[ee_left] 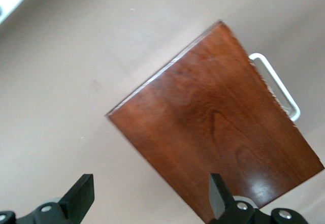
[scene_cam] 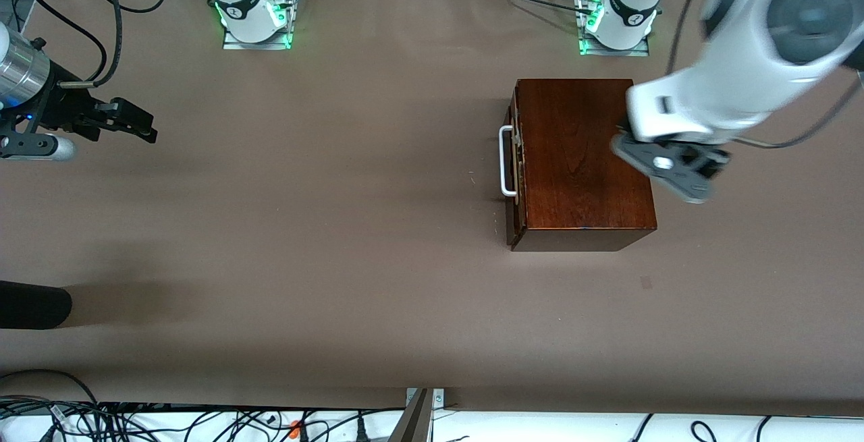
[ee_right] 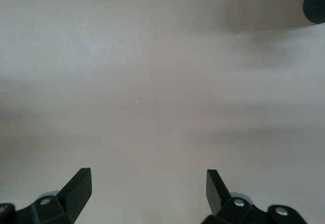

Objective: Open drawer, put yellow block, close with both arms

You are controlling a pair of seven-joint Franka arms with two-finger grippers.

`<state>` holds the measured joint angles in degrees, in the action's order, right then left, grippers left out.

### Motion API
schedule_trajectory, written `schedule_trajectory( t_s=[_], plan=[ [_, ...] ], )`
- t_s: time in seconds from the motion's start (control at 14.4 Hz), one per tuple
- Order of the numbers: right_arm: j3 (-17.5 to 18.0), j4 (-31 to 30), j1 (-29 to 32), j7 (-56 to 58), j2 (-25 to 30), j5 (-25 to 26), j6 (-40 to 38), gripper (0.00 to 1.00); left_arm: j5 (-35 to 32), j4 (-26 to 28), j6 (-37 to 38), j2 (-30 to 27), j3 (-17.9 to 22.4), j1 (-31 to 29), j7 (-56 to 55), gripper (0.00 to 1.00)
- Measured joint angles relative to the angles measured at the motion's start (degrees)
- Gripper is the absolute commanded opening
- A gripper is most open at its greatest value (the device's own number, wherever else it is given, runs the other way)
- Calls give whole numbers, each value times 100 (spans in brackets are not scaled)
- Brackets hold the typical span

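Brown table [scene_cam: 337, 226], drawer [scene_cam: 516, 158] under left gripper [scene_cam: 675, 172]

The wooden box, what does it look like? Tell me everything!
The wooden box is dark reddish-brown and shiny, with wood grain on its flat top. It sits upright on the brown table, toward the left arm's end. Its drawer looks pushed in, with a white U-shaped handle sticking out. The left end effector hangs open over the box's edge; it isn't touching it.
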<state>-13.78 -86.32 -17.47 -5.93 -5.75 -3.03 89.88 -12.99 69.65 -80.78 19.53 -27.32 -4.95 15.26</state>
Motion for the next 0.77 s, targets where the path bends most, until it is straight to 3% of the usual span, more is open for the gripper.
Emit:
schedule_trajectory(
  t_s=[0.14, 0.28, 0.49, 0.63, 0.77],
  plan=[
    [0, 0, 0, 0, 0, 0, 1, 100, 361, 4, 64, -277, 459, 148, -671, 100],
    [0, 0, 0, 0, 0, 0, 1, 100, 906, 259, 49, -667, 1208, 507, -1335, 100],
    [-1, 0, 1, 1, 0, 0, 1, 100, 1282, 1267, -895, -1391, 2251, 848, -1686, 100],
    [-5, 0, 4, 1, 0, 0, 1, 100, 1348, 1929, -1456, -1767, 2484, 853, -2103, 100],
    [-10, 0, 6, 1, 0, 0, 1, 100, 1348, 2240, -1526, -1951, 2503, 862, -2395, 100]
  ],
)
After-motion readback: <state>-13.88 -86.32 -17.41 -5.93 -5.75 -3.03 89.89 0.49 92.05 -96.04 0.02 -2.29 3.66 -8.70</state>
